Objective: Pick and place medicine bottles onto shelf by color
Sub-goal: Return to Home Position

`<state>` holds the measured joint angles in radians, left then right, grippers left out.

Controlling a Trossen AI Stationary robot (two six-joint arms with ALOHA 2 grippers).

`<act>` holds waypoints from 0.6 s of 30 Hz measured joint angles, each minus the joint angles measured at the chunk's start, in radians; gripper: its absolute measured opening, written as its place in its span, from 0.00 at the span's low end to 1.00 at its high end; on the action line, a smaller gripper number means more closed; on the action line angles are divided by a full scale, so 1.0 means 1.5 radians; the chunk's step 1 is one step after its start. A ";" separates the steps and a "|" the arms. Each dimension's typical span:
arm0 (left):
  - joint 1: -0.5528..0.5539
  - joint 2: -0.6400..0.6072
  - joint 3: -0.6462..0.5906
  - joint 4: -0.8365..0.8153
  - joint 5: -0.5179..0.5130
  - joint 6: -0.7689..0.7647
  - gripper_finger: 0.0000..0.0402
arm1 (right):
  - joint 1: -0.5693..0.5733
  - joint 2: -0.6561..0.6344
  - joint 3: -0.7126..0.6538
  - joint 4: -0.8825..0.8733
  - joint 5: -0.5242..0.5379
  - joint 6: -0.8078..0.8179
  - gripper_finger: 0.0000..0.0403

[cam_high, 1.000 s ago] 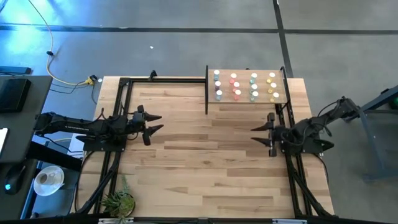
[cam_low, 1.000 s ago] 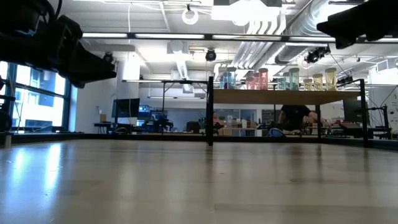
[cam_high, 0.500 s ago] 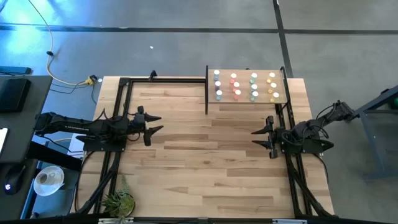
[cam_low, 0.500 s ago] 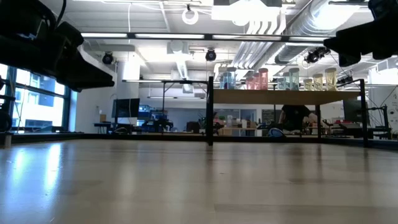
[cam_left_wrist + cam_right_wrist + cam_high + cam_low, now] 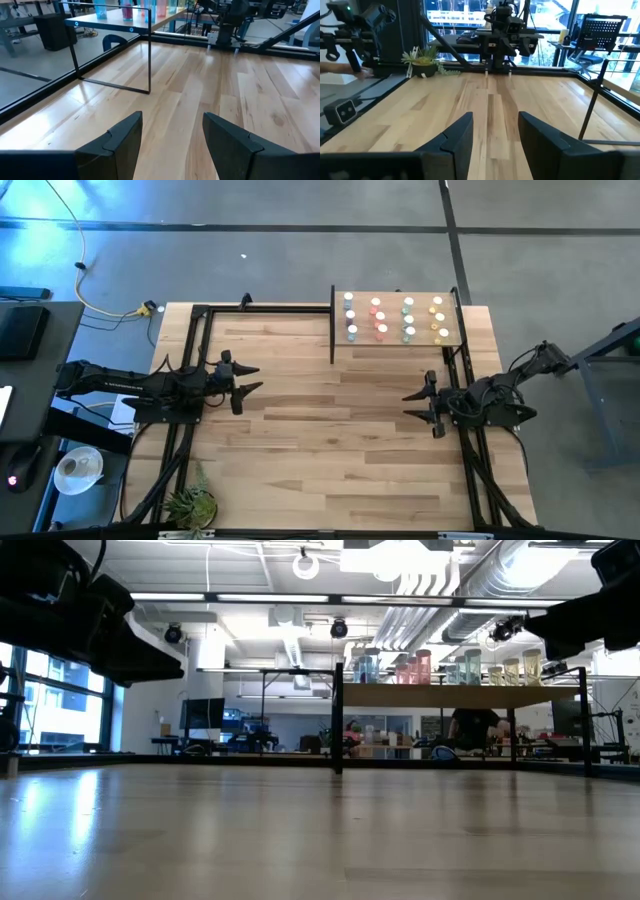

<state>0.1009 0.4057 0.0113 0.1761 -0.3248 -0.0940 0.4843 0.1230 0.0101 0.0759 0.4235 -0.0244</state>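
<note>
Several small medicine bottles with white caps stand on their bases on the shelf, a raised light-wood panel at the table's far right. They form rows by colour: blue, red, green, yellow. The low view shows these bottles atop that shelf. My left gripper hovers open over the table's left side, with nothing between its fingers. My right gripper hovers open at the right side, nearer than the shelf, also with nothing between its fingers. Both grippers point toward the table's middle.
A black metal frame runs along the table's left, far and right sides. The shelf's black post stands on the table. A small potted plant sits at the near left corner. Bare wood lies between the two grippers.
My right gripper has sunk a little toward the table, staying open. The left gripper and the bottles have kept their places.
</note>
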 joint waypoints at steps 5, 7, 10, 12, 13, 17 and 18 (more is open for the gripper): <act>0.000 0.000 0.000 0.000 0.000 0.000 0.50 | 0.000 0.001 0.000 -0.003 -0.001 -0.001 0.36; 0.000 0.000 0.000 0.000 0.000 0.000 0.50 | 0.000 0.001 0.000 -0.003 -0.001 -0.001 0.36; 0.000 0.000 0.000 0.000 0.000 0.000 0.50 | 0.000 0.001 0.000 -0.003 -0.001 0.016 0.36; 0.000 0.000 0.000 0.000 0.000 0.000 0.50 | 0.000 0.001 0.000 -0.003 -0.001 0.042 0.36; 0.000 0.000 0.000 0.000 0.000 0.000 0.50 | 0.000 0.001 0.000 -0.003 -0.001 0.050 0.36; 0.000 0.000 0.000 0.000 0.000 0.000 0.50 | 0.000 0.001 0.000 -0.003 -0.001 0.048 0.36; 0.000 0.000 0.000 0.000 0.000 0.000 0.50 | 0.000 0.001 0.000 -0.003 -0.001 0.048 0.36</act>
<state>0.1009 0.4057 0.0116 0.1764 -0.3248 -0.0940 0.4843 0.1242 0.0097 0.0715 0.4221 0.0471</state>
